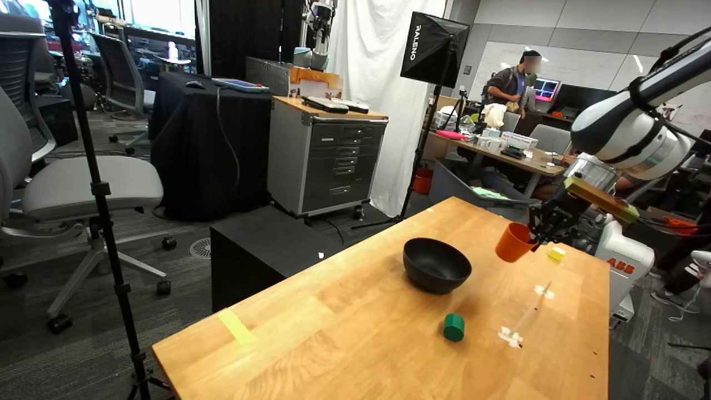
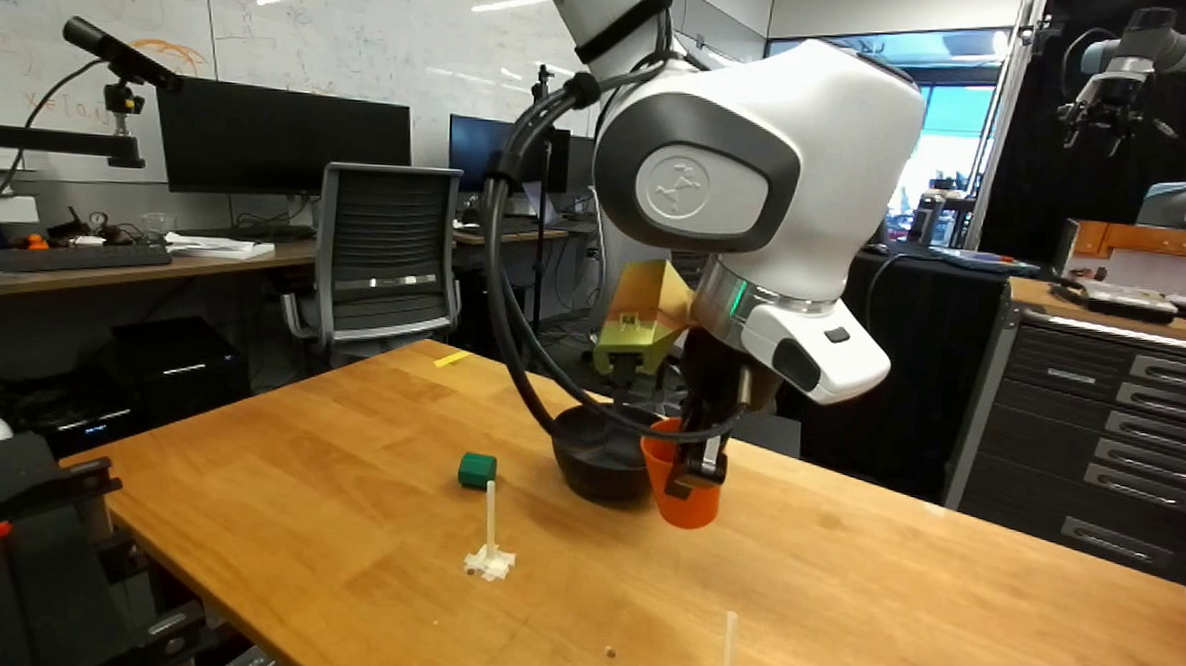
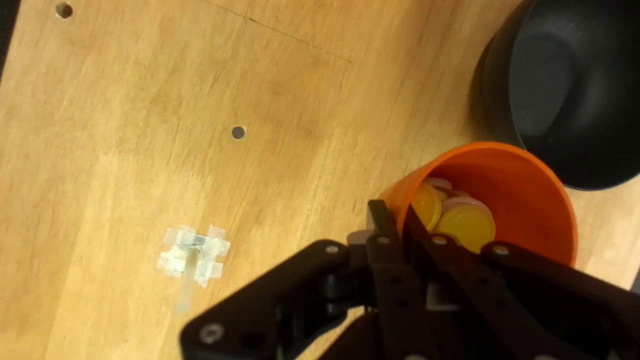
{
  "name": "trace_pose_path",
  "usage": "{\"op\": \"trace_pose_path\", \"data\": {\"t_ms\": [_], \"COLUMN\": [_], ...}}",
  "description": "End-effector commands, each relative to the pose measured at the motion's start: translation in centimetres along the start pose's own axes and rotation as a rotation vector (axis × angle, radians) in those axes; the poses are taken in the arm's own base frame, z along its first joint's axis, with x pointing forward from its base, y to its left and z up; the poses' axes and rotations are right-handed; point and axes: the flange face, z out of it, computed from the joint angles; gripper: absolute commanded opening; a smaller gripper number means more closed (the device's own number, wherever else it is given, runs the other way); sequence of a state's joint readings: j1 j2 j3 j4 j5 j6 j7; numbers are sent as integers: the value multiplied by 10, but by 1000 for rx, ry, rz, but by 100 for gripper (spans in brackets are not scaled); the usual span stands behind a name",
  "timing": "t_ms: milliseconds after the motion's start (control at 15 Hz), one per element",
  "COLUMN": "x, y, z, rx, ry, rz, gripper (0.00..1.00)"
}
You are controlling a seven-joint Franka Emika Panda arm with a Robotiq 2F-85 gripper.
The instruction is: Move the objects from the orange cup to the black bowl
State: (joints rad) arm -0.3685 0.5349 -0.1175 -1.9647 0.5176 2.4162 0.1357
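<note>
The orange cup (image 1: 513, 243) hangs over the table, tilted, with my gripper (image 3: 394, 207) shut on its rim. One finger lies inside the wall and the other outside, as the wrist view shows. Several small round yellow objects (image 3: 466, 226), some with pinkish edges, rest inside the cup near the gripped side; the fingers partly cover them. The black bowl (image 1: 437, 266) stands upright on the table close to the cup. Its visible inside in the wrist view holds nothing. In an exterior view, the cup (image 2: 684, 492) partly overlaps the bowl (image 2: 597, 463).
A dark green block (image 1: 454, 328) lies on the table near the bowl. Pale thin rods stand taped to the tabletop, among them a rod (image 2: 491, 524) with white tape at its foot. A small yellow item (image 1: 556, 254) sits behind the gripper. Black cables (image 2: 502, 229) loop beside the arm.
</note>
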Motion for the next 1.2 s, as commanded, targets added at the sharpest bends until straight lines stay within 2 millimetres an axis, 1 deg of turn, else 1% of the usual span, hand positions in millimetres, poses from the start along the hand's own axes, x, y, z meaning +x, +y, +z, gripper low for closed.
{"op": "trace_pose_path", "data": {"t_ms": [0, 200, 333, 867, 1133], "x": [6, 6, 2, -18, -31], "y": [-15, -26, -36, -88, -103], "z": [-25, -25, -24, -26, -17], "rx": [58, 72, 75, 81, 66], "ry": [22, 49, 64, 167, 232], "rz": [74, 102, 108, 96, 74], "gripper": [6, 6, 6, 6, 6]}}
